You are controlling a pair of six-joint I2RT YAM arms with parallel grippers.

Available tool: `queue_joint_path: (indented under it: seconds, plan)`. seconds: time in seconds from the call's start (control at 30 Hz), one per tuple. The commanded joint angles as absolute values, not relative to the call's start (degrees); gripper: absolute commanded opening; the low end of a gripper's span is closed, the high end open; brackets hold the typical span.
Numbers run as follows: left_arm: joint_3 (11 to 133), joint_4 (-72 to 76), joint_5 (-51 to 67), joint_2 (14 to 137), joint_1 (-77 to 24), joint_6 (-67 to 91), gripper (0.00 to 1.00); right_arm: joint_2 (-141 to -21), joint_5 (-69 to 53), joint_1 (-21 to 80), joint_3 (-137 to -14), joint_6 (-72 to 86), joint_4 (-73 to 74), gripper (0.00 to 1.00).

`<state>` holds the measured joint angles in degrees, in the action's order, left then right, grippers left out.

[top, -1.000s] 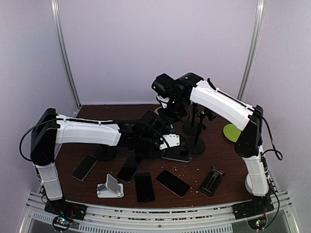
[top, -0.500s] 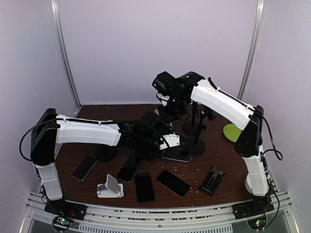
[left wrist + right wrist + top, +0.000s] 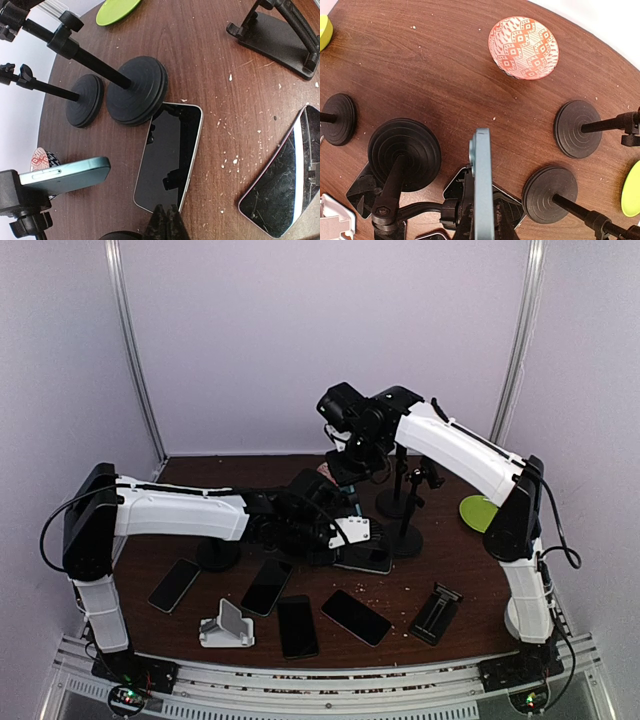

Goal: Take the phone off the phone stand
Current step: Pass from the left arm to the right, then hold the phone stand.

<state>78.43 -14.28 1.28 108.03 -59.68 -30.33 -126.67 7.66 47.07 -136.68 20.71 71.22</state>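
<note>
Teal phone [image 3: 482,175] seen edge-on above table [image 3: 435,60], right tool [image 3: 481,212] pinching its flat faces. Close over phone stand [image 3: 404,147] clamp; clearance unclear. Left tool [image 3: 165,221] pressed together, empty. Phone likely stiff, light, slick, fragile: hold faces mid-body.

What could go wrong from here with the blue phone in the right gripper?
The right gripper holds the blue phone by one end only, so it might slip and drop onto the flat phone below.
The stand's clamp sits right beneath it; if it snags, everything could tip toward the neighbouring stand.
</note>
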Motion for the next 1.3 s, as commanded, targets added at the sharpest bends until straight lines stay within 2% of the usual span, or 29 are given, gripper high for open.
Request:
queue_joint_path:
  seconds: [0.0,0.27,0.67,0.77,0.87,0.97,1.07,1.27]
  plan:
    - [78.7,-13.1,2.5,107.5,-60.0,-29.9,0.00,-122.0,8.9,46.6,-140.6,20.6,65.9,0.00]
    - [77.6,-12.2,1.8,106.1,-59.7,-28.7,0.00,-120.8,8.4,46.3,-140.0,18.9,65.8,0.00]
    - [69.6,-5.7,10.8,94.0,-53.3,-25.1,0.00,-118.0,8.2,46.2,-135.0,17.9,64.7,0.00]
    - [67.7,-3.5,11.2,92.1,-51.6,-24.3,0.15,-117.6,7.1,46.3,-134.8,18.0,64.9,0.00]
    - [67.0,-1.3,10.3,91.4,-51.3,-24.8,0.43,-117.3,5.9,46.4,-134.4,18.4,64.7,0.00]
    - [67.0,0.9,10.0,92.5,-51.3,-26.2,0.56,-117.2,4.4,46.5,-134.3,18.8,64.7,0.00]
    - [67.3,3.3,7.5,94.6,-51.3,-27.4,0.60,-117.1,2.6,46.6,-134.3,19.8,65.0,0.00]
    - [68.3,9.1,4.2,98.3,-51.4,-28.0,0.57,-116.5,-1.3,46.4,-134.4,23.0,64.3,0.00]
